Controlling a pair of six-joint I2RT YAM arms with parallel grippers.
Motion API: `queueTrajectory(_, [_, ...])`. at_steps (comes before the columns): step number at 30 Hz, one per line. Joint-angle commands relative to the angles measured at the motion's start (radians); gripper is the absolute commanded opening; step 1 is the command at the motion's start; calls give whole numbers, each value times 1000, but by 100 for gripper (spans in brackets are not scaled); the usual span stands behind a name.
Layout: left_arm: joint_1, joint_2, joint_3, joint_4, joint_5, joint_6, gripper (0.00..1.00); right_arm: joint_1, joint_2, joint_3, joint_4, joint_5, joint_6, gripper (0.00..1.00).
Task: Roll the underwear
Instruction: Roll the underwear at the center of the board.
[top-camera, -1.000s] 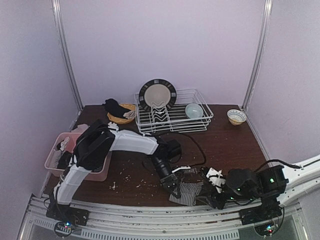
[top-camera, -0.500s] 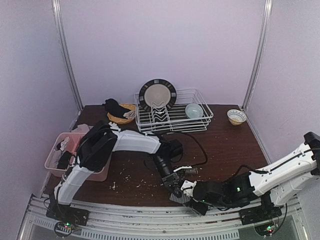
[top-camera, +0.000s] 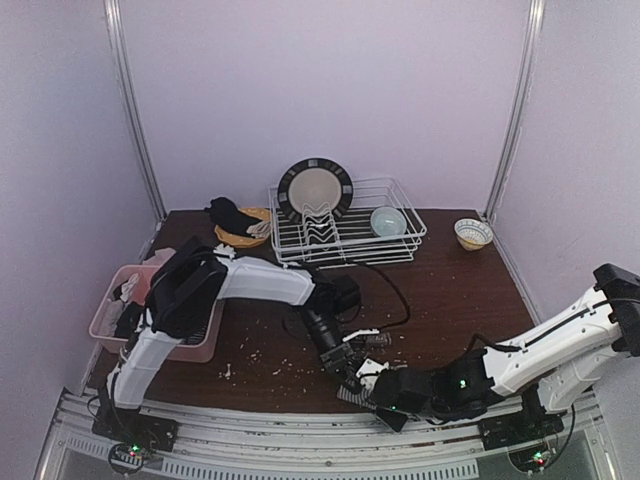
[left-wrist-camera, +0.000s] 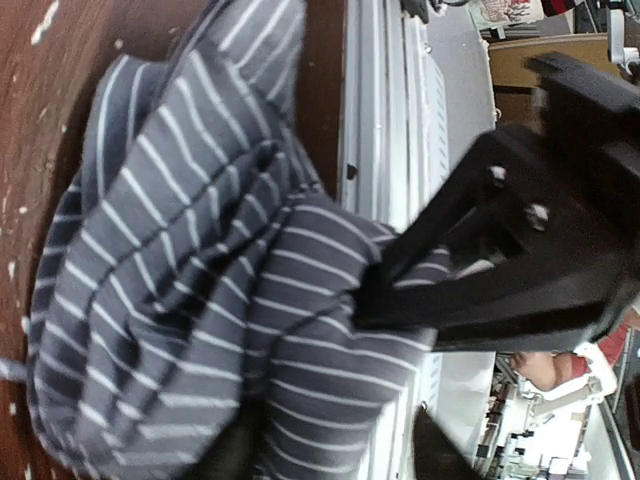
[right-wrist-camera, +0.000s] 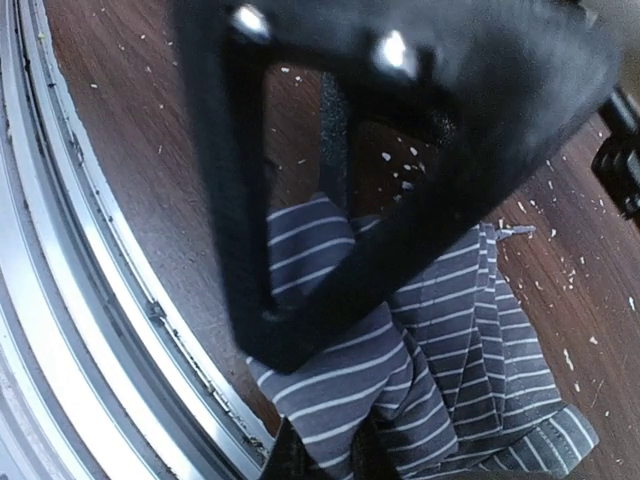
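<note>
Plainly, one striped underwear (left-wrist-camera: 180, 300) is seen bunched on the table (top-camera: 450, 290), met by two claws. The left claw (left-wrist-camera: 335, 450) is held apart, with cloth lying loose inside it. Just right of it, the right claw (right-wrist-camera: 325, 455) is clamped on a raised fold of that underwear.

Underwear (top-camera: 357, 392): dark grey fabric, thin white stripes; crumpled into loose, folded heap, not rolled; lies at near edge of tabletop (top-camera: 450, 290), slightly right of centre.
</note>
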Motion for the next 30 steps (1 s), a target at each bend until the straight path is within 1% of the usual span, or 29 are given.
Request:
queueTrajectory(1, [6,-89,-82,75,-185,-75,97,-7,18,-77,-59,-62,93,0])
queueTrajectory(4, [10,-147,-123,92,-264,-112,98,-8,8,-94,-47,-48,131,0])
queueTrajectory(12, [56,-326,-331,304,-461,-314,98,-40,-38,-184,82,-126,228,0])
queueTrajectory(16, [76,-417,-428,411,-558,-411,98,-91,-88,-247,159,-207,277,0])
queueTrajectory(20, [74,-537,-549,553,-706,-450,98,-200,-150,-319,272,-354,325,0])
queueTrajectory(23, [39,-644,-671,709,-816,-402,98,-309,-177,-352,322,-497,343,0])
queueTrajectory(26, [-31,-730,-811,905,-853,-287,98,-397,-188,-377,361,-646,348,0])
queueTrajectory(27, [-73,-750,-861,986,-842,-213,98,-420,-191,-385,365,-674,352,0])
queueTrajectory(30, [-213,-767,-958,1185,-863,77,98,-476,-198,-401,372,-749,376,0])
